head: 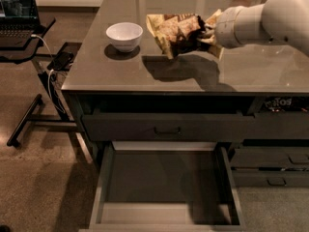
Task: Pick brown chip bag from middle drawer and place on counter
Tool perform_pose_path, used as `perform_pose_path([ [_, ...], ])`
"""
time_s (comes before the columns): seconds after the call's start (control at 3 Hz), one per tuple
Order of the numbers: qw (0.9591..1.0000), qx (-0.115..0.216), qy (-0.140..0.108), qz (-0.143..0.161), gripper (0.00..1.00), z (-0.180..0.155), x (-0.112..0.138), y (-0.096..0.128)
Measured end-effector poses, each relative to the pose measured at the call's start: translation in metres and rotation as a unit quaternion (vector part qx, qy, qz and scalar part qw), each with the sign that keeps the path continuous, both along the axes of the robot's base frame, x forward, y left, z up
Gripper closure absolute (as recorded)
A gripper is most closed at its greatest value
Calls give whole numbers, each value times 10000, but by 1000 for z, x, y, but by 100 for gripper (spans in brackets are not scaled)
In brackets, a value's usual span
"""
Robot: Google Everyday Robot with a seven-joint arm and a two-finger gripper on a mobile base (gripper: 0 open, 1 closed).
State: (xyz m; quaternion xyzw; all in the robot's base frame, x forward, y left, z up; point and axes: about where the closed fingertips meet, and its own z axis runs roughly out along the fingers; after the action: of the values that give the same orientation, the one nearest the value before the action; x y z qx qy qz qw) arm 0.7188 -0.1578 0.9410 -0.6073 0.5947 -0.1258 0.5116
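Brown speckled floor [38, 178] runs around a big dark cabinet with a shiny grey worktop [120, 71] on it. Far off to the left of the claw, a laptop [17, 13] sits on a small black stand [29, 52], and white cables [50, 81] hang down beside it.

A fat white arm [260, 18] reaches in from the right, over the worktop. At its tip is the claw [206, 30], and it is pinched shut on the brown chip bag [175, 33]. The bag sticks out to the left of the claw. It hangs in the air above the worktop, and its dark shadow lies on the shiny top just below it. A white bowl [124, 36] stands on the worktop further left of the claw, past the bag and not touching it.

Well below the claw, the middle drawer [164, 178] is pulled far out toward the camera. Its flat grey bottom shows. Just above it, a drawer with a small handle [166, 127] is open only a crack. More handled drawers [270, 158] sit low down to the right.

The near edge of the worktop runs straight across below the claw. Bare worktop lies between that edge and the bag's shadow.
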Motion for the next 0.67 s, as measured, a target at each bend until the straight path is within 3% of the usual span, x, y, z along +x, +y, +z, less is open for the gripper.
perform_pose_path([
  [0.67, 9982, 129, 540, 228, 100, -44, 5, 24],
])
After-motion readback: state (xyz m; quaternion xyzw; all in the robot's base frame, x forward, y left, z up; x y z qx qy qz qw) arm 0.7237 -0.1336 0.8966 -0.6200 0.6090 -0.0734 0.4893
